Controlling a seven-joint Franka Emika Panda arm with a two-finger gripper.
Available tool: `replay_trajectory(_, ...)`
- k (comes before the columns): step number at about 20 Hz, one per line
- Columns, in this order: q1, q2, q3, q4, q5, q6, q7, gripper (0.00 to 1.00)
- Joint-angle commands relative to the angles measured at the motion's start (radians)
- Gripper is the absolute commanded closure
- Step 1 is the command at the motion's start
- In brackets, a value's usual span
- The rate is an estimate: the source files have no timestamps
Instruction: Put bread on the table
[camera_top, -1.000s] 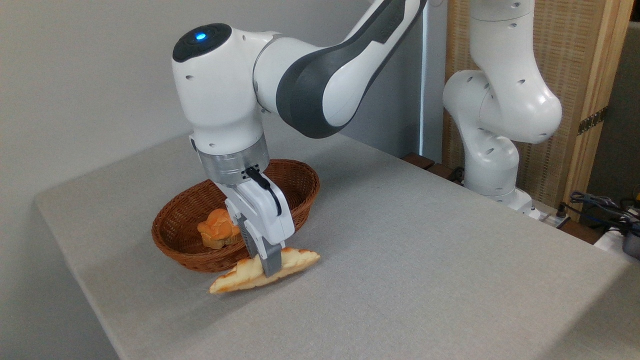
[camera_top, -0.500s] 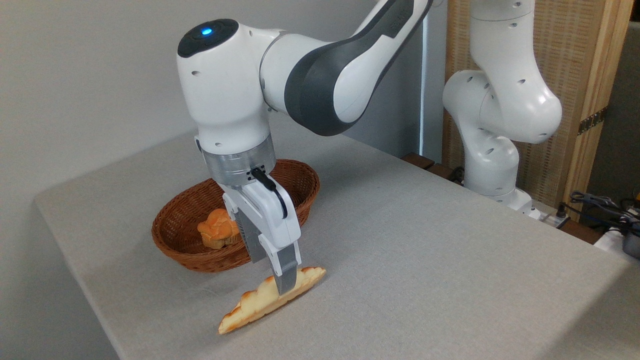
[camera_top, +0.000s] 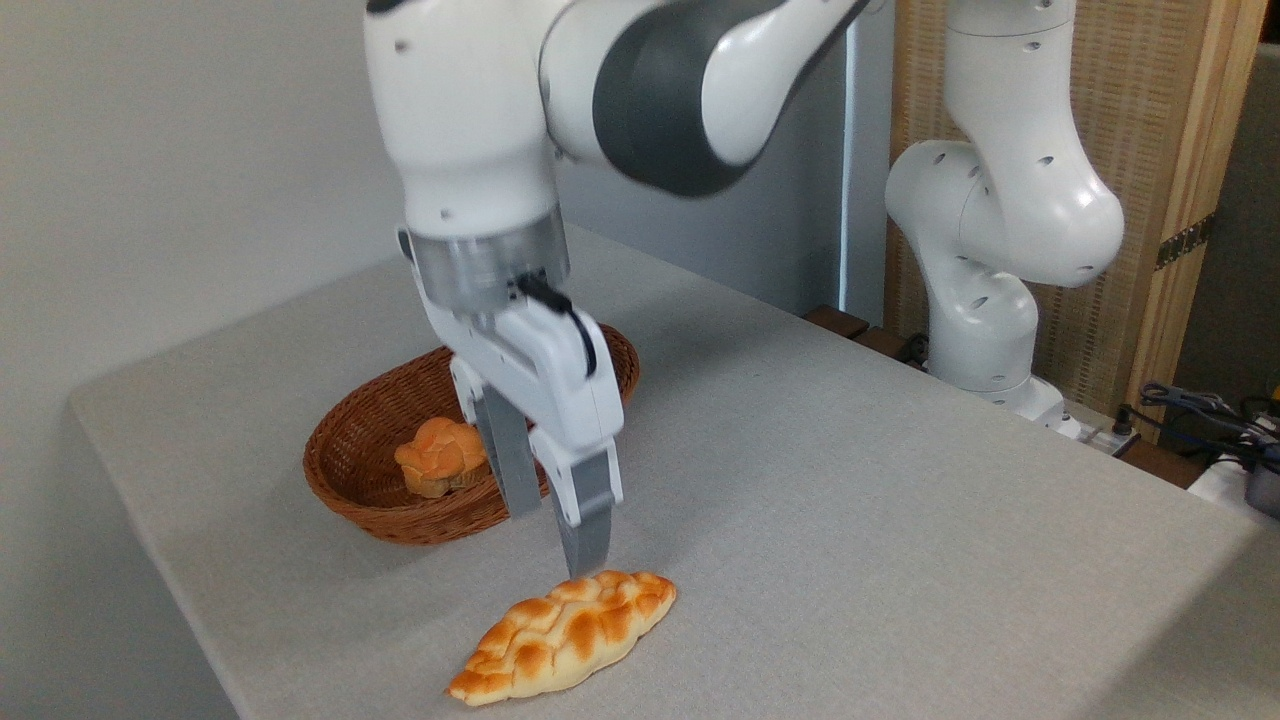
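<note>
Lying flat now, the bread (camera_top: 565, 636) rests on the table (camera_top: 900, 500), braided top up, where half a second ago it stood tilted on edge between the fingers. The gripper (camera_top: 555, 530) has let go and risen, jaws apart and empty, just above the loaf's far end. Behind, the basket (camera_top: 400, 500) holds the bun (camera_top: 438, 456).
</note>
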Motion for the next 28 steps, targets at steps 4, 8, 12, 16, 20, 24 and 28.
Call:
replay_trajectory(4, 0.01, -0.064, -0.112, 0.093, -0.066, -0.129, -0.23, 0.0)
replay_trajectory(8, 0.029, -0.066, -0.182, 0.156, -0.062, -0.245, -0.264, 0.0)
replay_trajectory(12, 0.036, -0.067, -0.204, 0.156, -0.054, -0.246, -0.277, 0.0)
replay_trajectory(16, 0.05, -0.067, -0.192, 0.158, -0.055, -0.246, -0.275, 0.0)
replay_trajectory(20, 0.052, -0.066, -0.19, 0.172, -0.054, -0.26, -0.277, 0.0)
replay_trajectory(24, 0.052, -0.049, -0.175, 0.226, -0.054, -0.319, -0.272, 0.0)
replay_trajectory(28, 0.052, -0.049, -0.175, 0.226, -0.055, -0.32, -0.267, 0.0)
